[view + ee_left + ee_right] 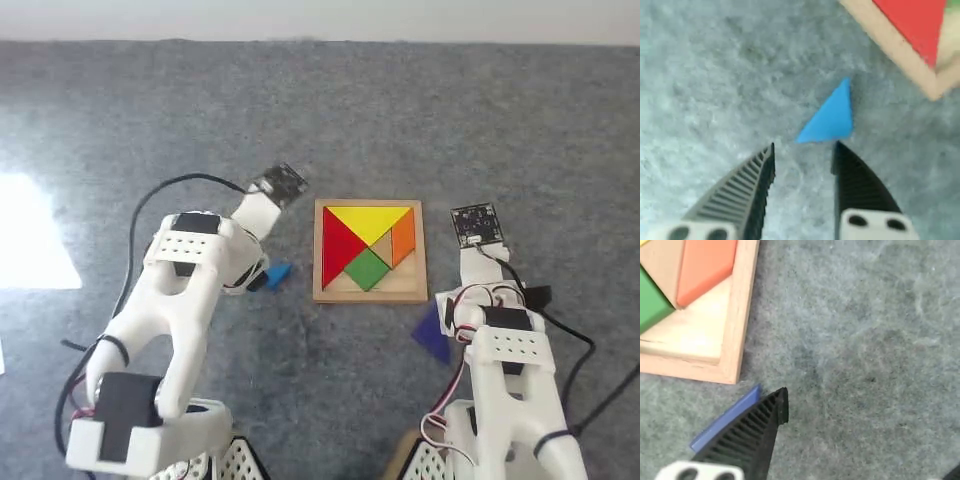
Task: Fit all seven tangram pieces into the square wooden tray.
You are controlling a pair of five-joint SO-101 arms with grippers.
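Observation:
The square wooden tray [370, 294] lies mid-table and holds a yellow triangle [372, 219], a red triangle [338, 245], a green square [367, 269], an orange piece [403, 240] and a small tan triangle [384, 248]. Left of the tray, a small blue triangle [278, 271] lies flat on the carpet. My left gripper [802, 150] is open just short of that blue triangle [831, 119], its fingertips to either side of the triangle's near edge. A purple piece [432, 330] lies by the tray's near right corner. My right gripper [867, 437] is open, one finger [762, 422] resting beside that purple piece [725, 419].
Grey carpet covers the table. The tray's corner [920, 75] and the red triangle [917, 25] lie just beyond the blue one. The tray's lower part [690, 335] is bare wood. A patch of sunlight [30, 240] lies at the far left.

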